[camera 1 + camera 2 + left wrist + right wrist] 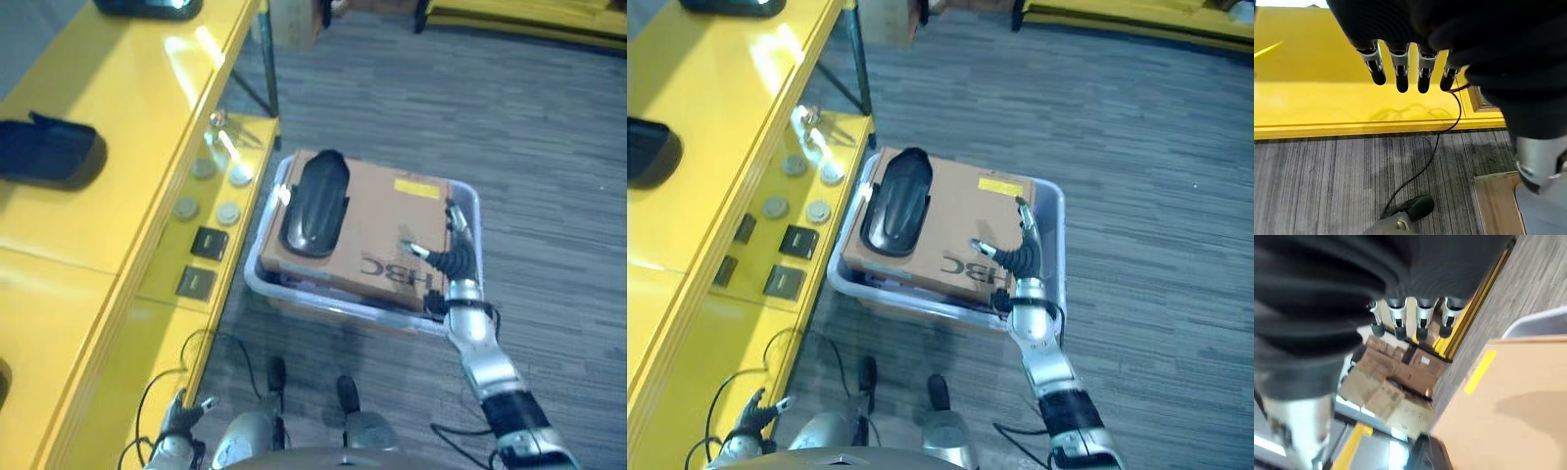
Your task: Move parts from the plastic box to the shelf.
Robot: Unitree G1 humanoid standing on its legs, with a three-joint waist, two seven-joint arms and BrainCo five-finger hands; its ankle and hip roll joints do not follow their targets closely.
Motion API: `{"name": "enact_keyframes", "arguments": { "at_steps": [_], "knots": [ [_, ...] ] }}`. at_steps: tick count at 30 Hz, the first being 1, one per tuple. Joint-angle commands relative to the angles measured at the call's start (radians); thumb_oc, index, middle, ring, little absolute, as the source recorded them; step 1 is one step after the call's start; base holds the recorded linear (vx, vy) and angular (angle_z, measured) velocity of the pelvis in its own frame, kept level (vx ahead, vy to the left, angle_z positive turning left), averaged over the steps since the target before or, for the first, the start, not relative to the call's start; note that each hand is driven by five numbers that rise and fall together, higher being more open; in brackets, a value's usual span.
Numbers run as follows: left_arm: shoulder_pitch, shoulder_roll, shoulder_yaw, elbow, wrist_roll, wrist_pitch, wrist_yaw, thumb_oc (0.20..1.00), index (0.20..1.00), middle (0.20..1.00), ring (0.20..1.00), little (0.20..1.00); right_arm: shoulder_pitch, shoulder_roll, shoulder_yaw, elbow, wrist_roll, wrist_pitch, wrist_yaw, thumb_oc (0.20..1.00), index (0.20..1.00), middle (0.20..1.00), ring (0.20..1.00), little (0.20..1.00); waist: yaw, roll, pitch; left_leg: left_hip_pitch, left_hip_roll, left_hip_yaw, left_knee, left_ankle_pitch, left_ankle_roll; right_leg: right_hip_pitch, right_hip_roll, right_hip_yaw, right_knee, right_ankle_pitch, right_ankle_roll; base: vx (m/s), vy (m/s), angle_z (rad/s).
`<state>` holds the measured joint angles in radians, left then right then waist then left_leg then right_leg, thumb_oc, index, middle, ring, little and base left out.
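A clear plastic box (258,282) stands on the carpet beside a long yellow shelf (127,108). A brown cardboard sheet (382,225) covers the box, and a black curved part (313,204) lies on the sheet's left end. My right hand (453,257) hovers open over the sheet's right end, fingers spread and holding nothing; its straight fingers (1400,320) show in the right wrist view above the cardboard (1518,396). Low by the shelf's front hangs my left hand (181,416), its fingers (1400,73) straight and empty. Another black part (44,149) rests on the shelf top.
The shelf's lower board carries several round discs (211,191) and four dark square pieces (208,242). One more black part (147,6) sits at the shelf's far end. A cardboard box (294,20) and a yellow frame (529,15) stand beyond.
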<state>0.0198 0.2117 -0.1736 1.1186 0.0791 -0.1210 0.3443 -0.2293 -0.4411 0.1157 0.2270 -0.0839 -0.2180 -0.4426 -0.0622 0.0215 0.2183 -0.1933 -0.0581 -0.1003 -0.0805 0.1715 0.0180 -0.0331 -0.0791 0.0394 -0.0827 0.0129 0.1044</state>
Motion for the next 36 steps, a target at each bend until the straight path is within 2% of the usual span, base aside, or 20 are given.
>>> {"name": "enact_keyframes", "arguments": {
  "at_steps": [1, 3, 7, 17, 21, 23, 24, 25, 26, 27, 36],
  "knots": [
    [-0.058, 0.032, -0.026, -0.001, -0.059, -0.027, 0.044, 1.000, 1.000, 1.000, 1.000, 1.000, -0.144, -0.027, -0.009, 0.022, -0.058, 0.001, -0.125, 1.000, 1.000, 1.000, 1.000, 1.000, 0.062, -0.001, 0.027, -0.008, 0.069, 0.013, 0.006, -0.093, -0.063, -0.078, -0.055, -0.016, -0.001, 0.025, 0.050, -0.07, -0.019, 0.21],
    [-0.063, 0.035, -0.032, -0.007, -0.066, -0.028, 0.048, 1.000, 1.000, 1.000, 1.000, 1.000, -0.183, -0.035, 0.002, 0.059, -0.061, 0.015, -0.131, 1.000, 1.000, 1.000, 1.000, 1.000, 0.070, -0.003, 0.029, -0.018, 0.067, 0.011, 0.005, -0.090, -0.065, -0.086, -0.055, -0.020, -0.002, 0.028, 0.050, -0.03, -0.008, 0.22],
    [-0.087, 0.032, -0.088, -0.021, -0.096, -0.035, 0.048, 1.000, 1.000, 1.000, 1.000, 1.000, -0.377, -0.070, 0.064, 0.297, -0.048, 0.076, -0.173, 1.000, 1.000, 1.000, 1.000, 1.000, 0.111, -0.008, 0.055, -0.059, 0.067, -0.009, 0.002, -0.073, -0.073, -0.112, -0.053, -0.042, -0.004, 0.039, 0.050, -0.02, -0.017, 0.20],
    [-0.134, 0.019, -0.136, -0.035, -0.148, -0.040, 0.067, 1.000, 1.000, 1.000, 1.000, 1.000, -0.534, -0.077, 0.094, 0.519, -0.026, 0.108, -0.256, 1.000, 1.000, 1.000, 1.000, 1.000, 0.135, 0.000, 0.086, -0.106, 0.059, -0.048, 0.004, -0.057, -0.077, -0.138, -0.054, -0.075, -0.002, 0.045, 0.050, 0.00, 0.006, 0.16],
    [-0.153, 0.022, -0.151, -0.029, -0.166, -0.041, 0.072, 1.000, 1.000, 1.000, 1.000, 1.000, -0.601, -0.065, 0.154, 0.694, 0.039, 0.112, -0.192, 1.000, 1.000, 1.000, 1.000, 1.000, 0.143, 0.000, 0.098, -0.117, 0.058, -0.052, 0.005, -0.053, -0.077, -0.149, -0.057, -0.080, -0.001, 0.051, 0.051, 0.00, 0.000, 0.00],
    [-0.171, 0.024, -0.163, -0.024, -0.179, -0.044, 0.068, 1.000, 1.000, 1.000, 1.000, 1.000, -0.657, -0.057, 0.199, 0.845, 0.074, 0.128, -0.138, 1.000, 1.000, 1.000, 1.000, 1.000, 0.151, 0.000, 0.106, -0.126, 0.056, -0.054, 0.006, -0.050, -0.077, -0.158, -0.059, -0.082, -0.001, 0.057, 0.051, 0.00, 0.000, 0.00],
    [-0.187, 0.019, -0.177, -0.019, -0.199, -0.046, 0.062, 1.000, 1.000, 1.000, 1.000, 1.000, -0.695, -0.024, 0.222, 0.971, 0.109, 0.131, -0.101, 1.000, 1.000, 1.000, 1.000, 1.000, 0.158, 0.003, 0.109, -0.129, 0.054, -0.054, 0.006, -0.048, -0.077, -0.162, -0.059, -0.083, -0.001, 0.058, 0.051, 0.00, 0.000, 0.00],
    [-0.189, 0.016, -0.183, -0.017, -0.201, -0.046, 0.062, 1.000, 1.000, 1.000, 1.000, 1.000, -0.702, -0.011, 0.219, 0.997, 0.123, 0.133, -0.099, 1.000, 1.000, 1.000, 1.000, 1.000, 0.159, 0.005, 0.108, -0.130, 0.055, -0.055, 0.006, -0.048, -0.077, -0.162, -0.059, -0.084, -0.001, 0.057, 0.051, 0.00, 0.000, 0.00],
    [-0.193, 0.014, -0.188, -0.020, -0.205, -0.049, 0.062, 1.000, 1.000, 1.000, 1.000, 1.000, -0.708, 0.000, 0.218, 1.018, 0.133, 0.135, -0.097, 0.573, 0.573, 0.573, 0.573, 0.573, 0.161, 0.007, 0.107, -0.131, 0.054, -0.056, 0.006, -0.047, -0.077, -0.162, -0.060, -0.084, -0.002, 0.057, 0.051, 0.00, 0.000, 0.00],
    [-0.199, 0.012, -0.199, -0.023, -0.207, -0.050, 0.059, 1.000, 1.000, 1.000, 1.000, 1.000, -0.712, 0.009, 0.223, 1.065, 0.147, 0.139, -0.072, 0.200, 0.200, 0.200, 0.200, 0.200, 0.166, 0.011, 0.104, -0.132, 0.053, -0.060, 0.007, -0.047, -0.077, -0.160, -0.061, -0.088, -0.002, 0.054, 0.051, 0.00, 0.000, 0.00],
    [-0.187, 0.014, -0.200, -0.040, -0.209, -0.053, 0.042, 1.000, 1.000, 1.000, 1.000, 1.000, -0.678, 0.003, 0.209, 1.069, 0.201, 0.132, -0.032, 0.200, 0.200, 0.200, 0.200, 0.200, 0.168, 0.013, 0.078, -0.118, 0.053, -0.073, 0.005, -0.052, -0.078, -0.136, -0.061, -0.103, -0.003, 0.039, 0.052, 0.02, -0.015, 0.06]
  ]
}}
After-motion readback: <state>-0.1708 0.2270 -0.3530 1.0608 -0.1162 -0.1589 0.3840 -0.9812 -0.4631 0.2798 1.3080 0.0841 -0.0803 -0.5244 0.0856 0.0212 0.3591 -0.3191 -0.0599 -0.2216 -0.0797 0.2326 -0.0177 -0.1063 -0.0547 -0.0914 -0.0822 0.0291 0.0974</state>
